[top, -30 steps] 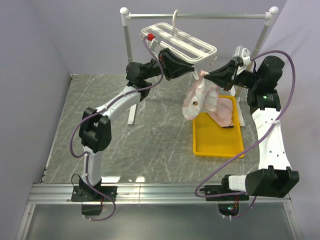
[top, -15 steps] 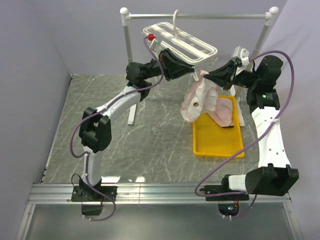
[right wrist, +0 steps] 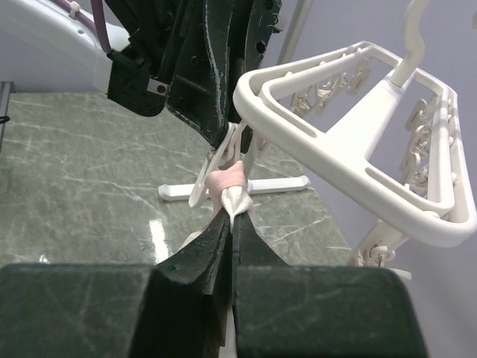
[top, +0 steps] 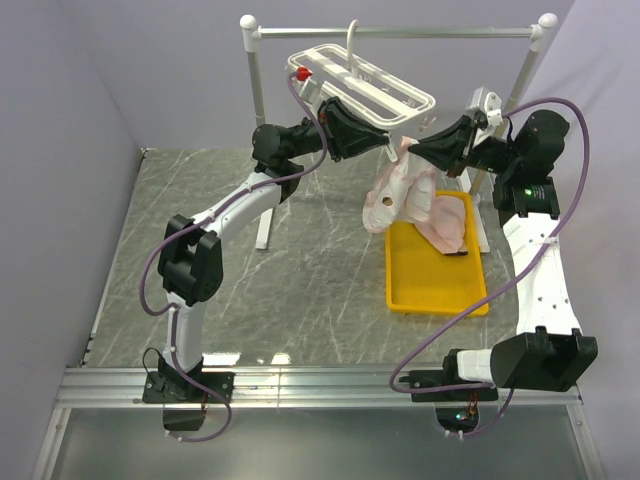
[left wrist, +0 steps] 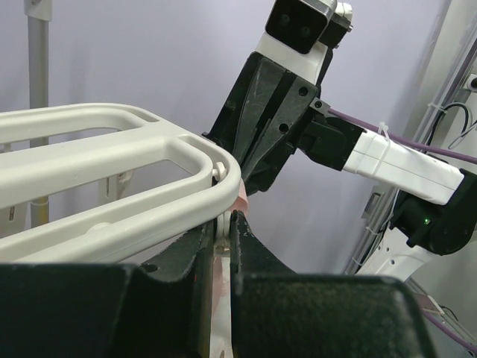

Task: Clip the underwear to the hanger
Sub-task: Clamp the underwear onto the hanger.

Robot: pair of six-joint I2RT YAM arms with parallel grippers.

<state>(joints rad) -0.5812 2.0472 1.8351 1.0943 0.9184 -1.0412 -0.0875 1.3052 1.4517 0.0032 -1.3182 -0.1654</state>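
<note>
White oblong plastic hanger: smooth, glossy. Pale pink cloth underwear: soft, matt, wrinkled. Yellow plastic tray: smooth, slight sheen. Grey marble-pattern tabletop: polished, reflective. Grey metal rail stand: matt, white plastic ball ends.

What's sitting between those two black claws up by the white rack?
A white clip hanging from the hanger and a bunched pink edge of the underwear; the right wrist view shows it best.

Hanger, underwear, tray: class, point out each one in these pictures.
hanger (right wrist: 335, 160): right wrist view, on the near bar of its white frame.
underwear (top: 395, 205): top view, on the hanging pink fabric.
tray (top: 435, 282): top view, on its bare yellow floor.
</note>
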